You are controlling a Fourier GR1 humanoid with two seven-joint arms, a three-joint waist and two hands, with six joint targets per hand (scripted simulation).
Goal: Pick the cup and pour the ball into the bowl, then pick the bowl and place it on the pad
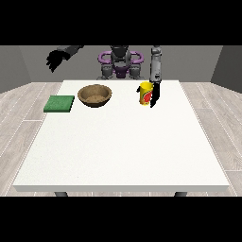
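A yellow cup (145, 93) with a red and green mark stands upright on the white table (123, 142) right of centre at the back. The hand at the view's right (155, 94) hangs straight down against the cup's right side, touching it; how its fingers lie is not plain. A brown bowl (95, 95) sits left of the cup, with bare table between them. A green pad (59, 103) lies flat near the table's left edge, beside the bowl. The hand at the view's left (55, 60) is raised off the table, above and behind the pad, fingers loosely spread. No ball is visible.
The robot's torso (120, 64) stands behind the table's far edge. Wooden floor surrounds the table on both sides.
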